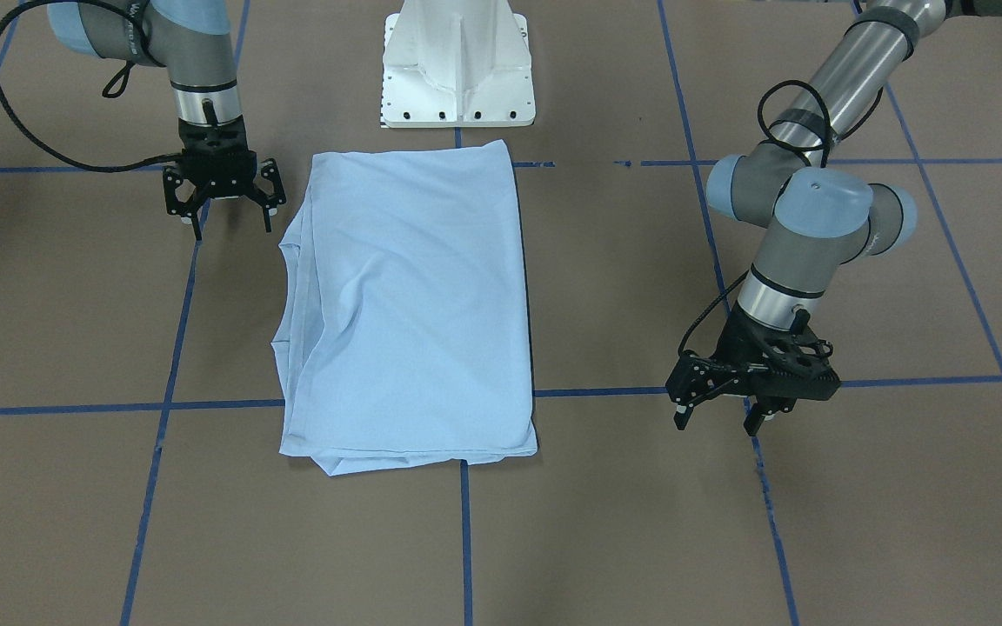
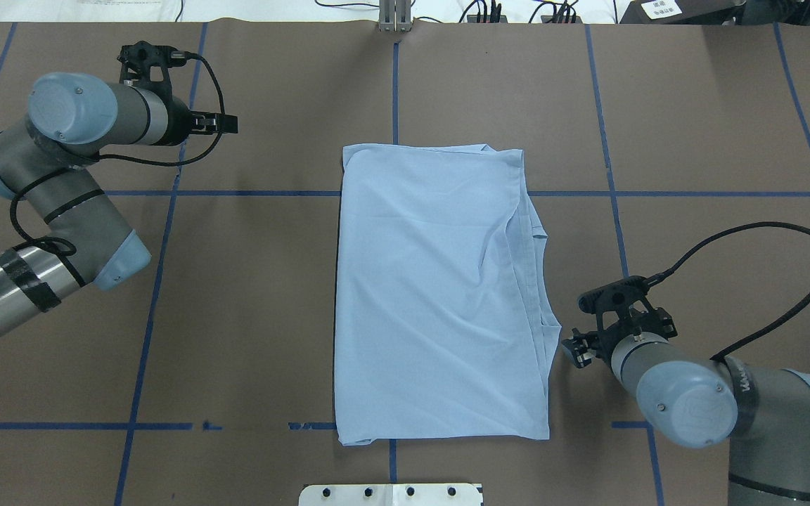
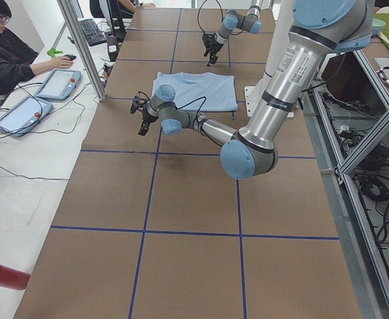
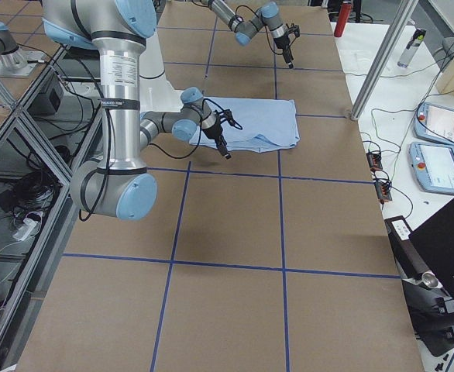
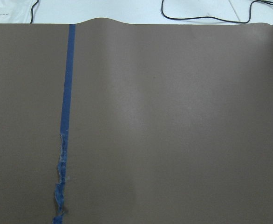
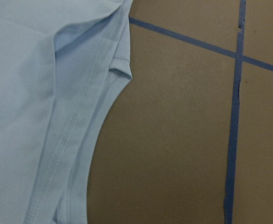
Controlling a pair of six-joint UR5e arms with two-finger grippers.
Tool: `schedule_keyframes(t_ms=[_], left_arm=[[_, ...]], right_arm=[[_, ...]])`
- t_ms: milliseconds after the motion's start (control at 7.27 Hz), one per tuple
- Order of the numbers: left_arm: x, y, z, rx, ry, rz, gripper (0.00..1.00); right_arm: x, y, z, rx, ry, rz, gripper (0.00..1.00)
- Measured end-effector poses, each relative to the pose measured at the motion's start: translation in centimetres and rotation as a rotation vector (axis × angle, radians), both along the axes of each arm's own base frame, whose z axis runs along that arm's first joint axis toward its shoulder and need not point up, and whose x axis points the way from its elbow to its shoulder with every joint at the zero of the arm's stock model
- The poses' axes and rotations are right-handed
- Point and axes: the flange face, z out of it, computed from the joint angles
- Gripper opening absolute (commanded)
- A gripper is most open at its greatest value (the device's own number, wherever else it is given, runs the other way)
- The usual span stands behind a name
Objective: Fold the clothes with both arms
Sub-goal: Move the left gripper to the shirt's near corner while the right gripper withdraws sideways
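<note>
The light blue T-shirt (image 1: 414, 304) lies folded into a tall rectangle in the middle of the table (image 2: 440, 295). Its print, label and tag are hidden. My left gripper (image 1: 718, 419) is open and empty, well off to the shirt's side near the far edge, above bare table (image 2: 228, 124). My right gripper (image 1: 224, 209) is open and empty, just beside the shirt's layered sleeve edge (image 2: 574, 349). The right wrist view shows that hemmed shirt edge (image 6: 38, 121) with bare table beside it. The left wrist view shows brown table and blue tape (image 5: 65, 107), with a white surface and black cables past the table edge.
The white pedestal base (image 1: 457, 74) stands at the robot's side of the shirt. Blue tape lines (image 2: 159, 281) grid the brown table. An operator (image 3: 8, 56) sits beside teach pendants (image 3: 55, 83) past the far edge. A red cylinder (image 3: 2, 276) lies off the table.
</note>
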Motion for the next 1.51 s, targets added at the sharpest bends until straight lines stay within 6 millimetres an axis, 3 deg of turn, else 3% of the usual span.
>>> schedule_keyframes(t_ms=[138, 275, 550, 688, 826, 963, 1238, 1514], left_arm=[[0.8, 2.5, -1.7, -0.029, 0.067, 0.011, 1.00], [1.5, 6.5, -3.1, -0.066, 0.140, 0.028, 1.00], [2.1, 16.3, -5.0, -0.149, 0.265, 0.080, 1.00], [2.7, 21.2, -5.5, -0.202, 0.310, 0.093, 0.92], [4.2, 25.4, -5.9, -0.273, 0.349, 0.084, 0.64], [6.2, 29.2, -6.1, -0.358, 0.385, 0.058, 0.61], [9.5, 34.6, -6.5, -0.494, 0.422, 0.030, 0.61], [11.8, 38.1, -6.9, -0.550, 0.428, 0.042, 0.61]], right_arm=[[1.6, -1.0, -0.9, -0.039, -0.142, 0.026, 1.00], [2.7, -1.3, -1.5, -0.088, -0.288, 0.075, 1.00], [4.5, -0.9, -0.9, -0.191, -0.498, 0.168, 1.00], [5.0, -0.7, -0.7, -0.228, -0.542, 0.195, 1.00], [5.1, -0.7, -0.6, -0.261, -0.566, 0.218, 0.99], [5.0, -0.7, -0.5, -0.297, -0.575, 0.240, 0.98], [4.3, -0.8, -0.3, -0.366, -0.569, 0.289, 0.98], [4.0, -0.9, -0.4, -0.386, -0.565, 0.311, 0.99]])
